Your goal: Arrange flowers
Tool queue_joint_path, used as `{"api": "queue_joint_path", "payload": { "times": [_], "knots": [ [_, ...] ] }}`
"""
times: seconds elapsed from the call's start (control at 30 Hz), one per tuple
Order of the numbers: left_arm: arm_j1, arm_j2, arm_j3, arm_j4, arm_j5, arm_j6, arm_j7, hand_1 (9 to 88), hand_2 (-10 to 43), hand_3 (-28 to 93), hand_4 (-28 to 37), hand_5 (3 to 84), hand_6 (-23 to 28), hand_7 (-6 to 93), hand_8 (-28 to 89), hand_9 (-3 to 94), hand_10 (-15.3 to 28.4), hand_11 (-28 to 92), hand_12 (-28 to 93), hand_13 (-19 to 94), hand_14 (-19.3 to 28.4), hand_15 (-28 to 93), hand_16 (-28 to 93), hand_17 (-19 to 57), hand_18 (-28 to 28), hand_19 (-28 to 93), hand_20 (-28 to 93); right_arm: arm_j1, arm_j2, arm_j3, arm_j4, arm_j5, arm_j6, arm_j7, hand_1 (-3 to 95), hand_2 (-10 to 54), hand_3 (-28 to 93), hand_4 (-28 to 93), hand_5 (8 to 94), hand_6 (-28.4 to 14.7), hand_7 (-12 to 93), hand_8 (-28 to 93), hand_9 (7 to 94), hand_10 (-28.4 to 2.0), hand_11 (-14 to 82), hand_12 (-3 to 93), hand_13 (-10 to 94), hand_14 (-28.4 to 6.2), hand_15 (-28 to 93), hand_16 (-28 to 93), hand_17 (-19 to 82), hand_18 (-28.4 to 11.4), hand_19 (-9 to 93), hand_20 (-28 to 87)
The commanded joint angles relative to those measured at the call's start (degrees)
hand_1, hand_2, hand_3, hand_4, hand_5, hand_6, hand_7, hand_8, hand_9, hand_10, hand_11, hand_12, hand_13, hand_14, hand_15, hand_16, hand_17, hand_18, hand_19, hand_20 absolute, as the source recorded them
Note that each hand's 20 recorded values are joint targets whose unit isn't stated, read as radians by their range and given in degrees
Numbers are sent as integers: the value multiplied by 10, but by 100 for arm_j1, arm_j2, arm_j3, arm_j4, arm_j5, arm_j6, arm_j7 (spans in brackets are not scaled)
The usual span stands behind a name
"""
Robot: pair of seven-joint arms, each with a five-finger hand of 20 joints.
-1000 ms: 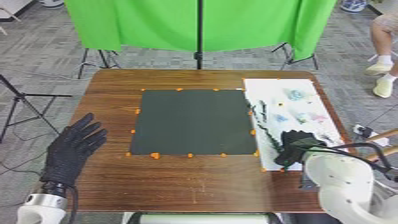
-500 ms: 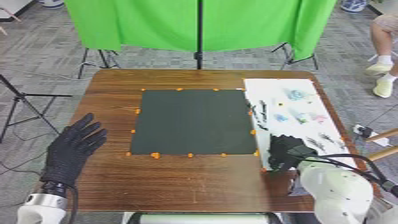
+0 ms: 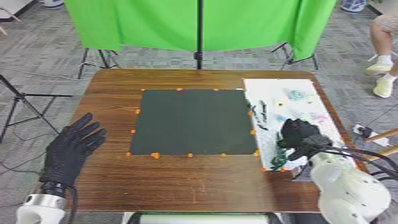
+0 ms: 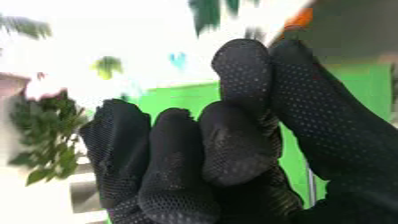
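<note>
The brown table [image 3: 191, 185] carries a dark mat [image 3: 191, 122] in the middle and, along its right side, a white sheet [image 3: 266, 86] with the flowers [image 3: 296, 94] laid about on it. The left hand [image 3: 73, 150] lies wide and relaxed left of the mat. The right hand [image 3: 300, 137] is over the sheet's near part, a green sprig [image 3: 279, 157] just beside it; I can't tell whether it has hold of that or of anything.

The step looks to me like picking out a stem. I'd take it low, clear of the leaves, with a light, sure grip, then lift straight up so it doesn't drag its neighbours. The leafy clump [image 4: 49, 132] in the right wrist view could snag.

Against half a second ago, the right hand has moved farther across the sheet and rightward, baring the sprig; the left hasn't stirred.
</note>
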Motion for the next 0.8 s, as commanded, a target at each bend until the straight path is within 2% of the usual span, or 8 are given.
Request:
{"api": "queue_joint_path", "payload": {
  "times": [0.03,0.1,0.17,0.2,0.37,0.47,0.7,0.8],
  "knots": [
    [107,-56,-14,-3,4,4,-14,231,-11,681,-273,312,37,196,-89,279,122,242,175,237,141,387,10,-83,211,503,101,300,25,192,-177,17,-667,263,427,-95,848,-171,771,-27,581,196,917,-65,664,419,871,-69,833,394,569,-204,932,677],
    [82,-52,-10,5,15,-13,-41,230,-11,682,-273,312,37,195,-89,279,121,242,175,236,141,387,10,-83,211,503,101,303,15,253,-122,259,-741,353,422,-95,840,-180,760,-15,584,200,912,-63,660,422,868,-66,831,397,565,-201,932,673],
    [77,-51,-8,16,19,-25,-47,231,-12,682,-273,312,37,195,-89,279,121,242,176,236,142,386,10,-83,211,503,101,607,-104,350,-147,748,-2246,858,375,-74,829,-226,767,-6,571,154,912,-66,643,427,867,-68,825,402,563,-201,932,667],
    [81,-48,-13,14,24,-30,-46,231,-12,682,-274,312,37,194,-89,279,121,242,176,236,142,386,10,-83,211,504,101,597,-96,391,-107,1019,-2298,945,352,-72,819,-240,774,-5,565,77,913,-67,637,429,866,-69,822,402,562,-202,932,666],
    [55,-39,-5,29,20,-41,-74,231,-12,682,-274,312,37,195,-88,279,122,242,175,236,142,386,11,-83,211,503,101,682,-60,242,81,1236,-2674,1169,330,-67,226,-194,805,-6,372,-120,905,-81,602,433,851,-82,811,401,545,-209,932,655],
    [28,-25,8,42,14,-36,-95,231,-12,683,-275,312,38,195,-88,280,122,242,175,236,142,386,11,-83,211,503,100,746,-79,75,232,1177,-2758,1176,296,-48,124,-148,808,-9,358,-115,902,-84,599,433,847,-84,811,402,543,-212,932,655],
    [70,-39,12,20,10,-4,-85,231,-12,681,-275,312,38,195,-88,279,122,241,176,236,143,387,11,-83,211,503,100,913,-176,-429,496,1080,-2942,1159,301,-58,200,-176,811,-11,355,-114,901,-87,585,430,844,-87,806,398,539,-212,932,647],
    [41,-56,30,33,1,-9,-116,231,-12,683,-274,313,38,194,-88,279,121,241,176,236,142,387,11,-83,211,503,100,1019,-264,-665,577,1044,-3033,1233,255,-82,505,-269,812,-9,357,-116,905,-88,578,418,845,-85,802,392,539,-210,932,642]
  ]
}}
